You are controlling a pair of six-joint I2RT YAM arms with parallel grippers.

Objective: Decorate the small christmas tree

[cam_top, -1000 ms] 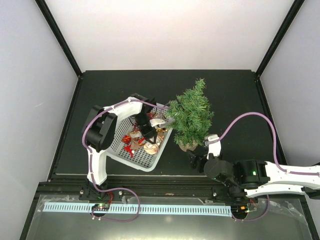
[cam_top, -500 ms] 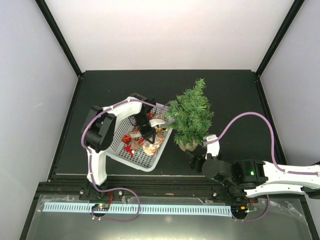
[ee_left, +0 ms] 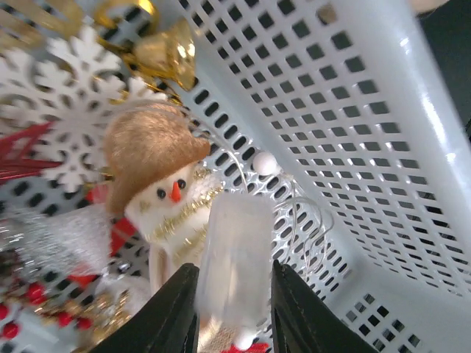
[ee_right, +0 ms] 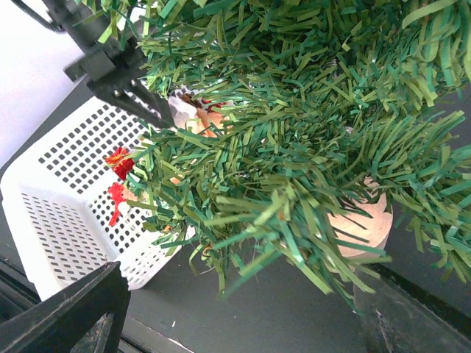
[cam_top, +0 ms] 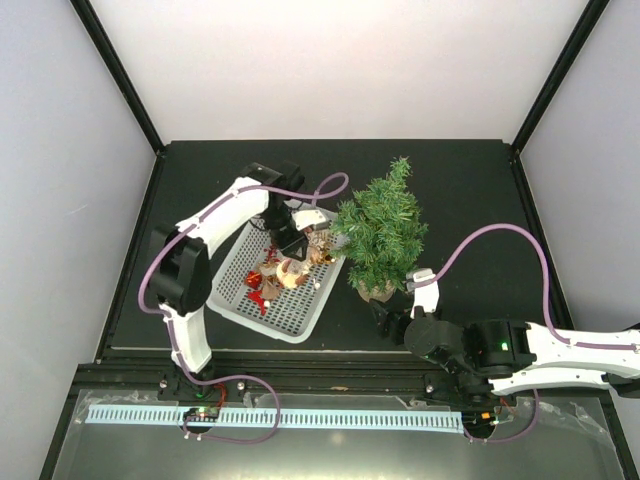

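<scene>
White mesh plastic basket (cam_top: 243, 290) on the dark table (cam_top: 470, 190), left of centre, loaded with ornaments: white snowflake (ee_left: 70, 125), gold bell (ee_left: 168, 53), assorted red pieces.

Left gripper (cam_top: 287, 243) poised over the far end of that basket, jaws drawn in on a frosted white piece. Judged to be part of the snowman ornament (ee_left: 165, 187) with the tan hat. Appears lifted off the pile in the top view, presumably to let it travel without snagging the others. Clearance from the basket floor not confirmable.

Small christmas tree (cam_top: 383, 228) upright just right of the basket, on its round tan base (ee_right: 362, 220). Left-hand branches reaching over the basket's far right rim. No ornament confirmed on the branches; task judged to be at an early stage.

Right gripper (cam_top: 393, 316) raised at the near side of the tree, jaws spread wide, higher than the base, holding nothing and not seen to touch it. Judged a guarding posture: placed to steady the tree while an ornament is pushed into the needles, given a light tree likely to tip or slide.

Hanging loop of the snowman not made out.
</scene>
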